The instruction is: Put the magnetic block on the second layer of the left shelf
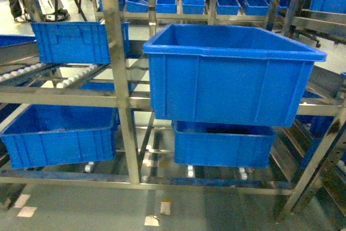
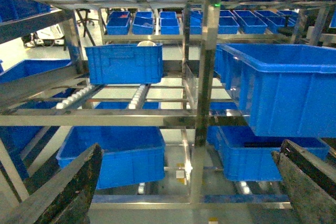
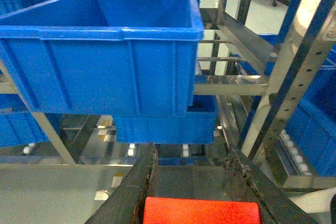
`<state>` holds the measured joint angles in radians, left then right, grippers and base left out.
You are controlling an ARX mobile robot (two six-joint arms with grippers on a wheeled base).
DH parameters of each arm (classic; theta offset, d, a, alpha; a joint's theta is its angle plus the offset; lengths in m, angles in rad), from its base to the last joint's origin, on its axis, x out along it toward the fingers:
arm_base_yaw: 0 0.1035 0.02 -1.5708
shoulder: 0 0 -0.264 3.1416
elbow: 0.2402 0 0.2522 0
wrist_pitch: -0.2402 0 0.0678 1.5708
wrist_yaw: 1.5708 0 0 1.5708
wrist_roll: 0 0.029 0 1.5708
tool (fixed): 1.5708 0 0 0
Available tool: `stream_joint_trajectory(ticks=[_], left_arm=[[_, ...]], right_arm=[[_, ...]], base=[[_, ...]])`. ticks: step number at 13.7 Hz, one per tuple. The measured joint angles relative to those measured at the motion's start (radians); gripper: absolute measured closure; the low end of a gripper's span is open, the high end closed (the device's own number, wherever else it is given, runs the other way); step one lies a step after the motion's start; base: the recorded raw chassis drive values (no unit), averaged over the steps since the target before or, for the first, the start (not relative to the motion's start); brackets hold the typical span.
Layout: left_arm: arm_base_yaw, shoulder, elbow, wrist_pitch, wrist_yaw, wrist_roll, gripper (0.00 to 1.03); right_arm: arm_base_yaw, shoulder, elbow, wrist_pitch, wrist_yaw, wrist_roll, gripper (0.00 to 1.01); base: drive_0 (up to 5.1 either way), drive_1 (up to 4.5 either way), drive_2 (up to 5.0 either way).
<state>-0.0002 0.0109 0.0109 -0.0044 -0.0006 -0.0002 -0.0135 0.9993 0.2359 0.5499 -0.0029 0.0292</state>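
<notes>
No readable labels showing anywhere. The right end effector [image 3: 191,182] is clamping the magnetic block [image 3: 201,211] between its fingers, hanging near the big blue crate [image 3: 105,45]; the left end effector [image 2: 189,182] is sitting spread wide.

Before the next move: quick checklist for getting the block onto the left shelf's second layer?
1. Block between the right tool fingers: ok, red face shows between them in the right wrist view.
2. Grip secure: cannot tell, only the block's top edge is in frame.
3. Left tool free: ok, open, nothing between its fingers.
4. Target tier found: ok, left bay, roller tracks visible.
5. Space on that tier: ok, the crate sits at the back, rollers in front are bare.
6. Path left: not ok yet, an upright and the large crate stand ahead of the right tool.
</notes>
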Motion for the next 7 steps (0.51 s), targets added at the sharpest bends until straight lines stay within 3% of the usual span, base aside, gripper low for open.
stream_joint_trajectory(ticks=[7], left_arm=[[-0.002, 0.0, 0.0, 0.004, -0.003, 0.0, 0.05]], right_arm=[[0.0, -0.001, -0.001, -0.001, -0.001, 0.0, 0.68]], base=[[-5.0, 2.42, 2.4]])
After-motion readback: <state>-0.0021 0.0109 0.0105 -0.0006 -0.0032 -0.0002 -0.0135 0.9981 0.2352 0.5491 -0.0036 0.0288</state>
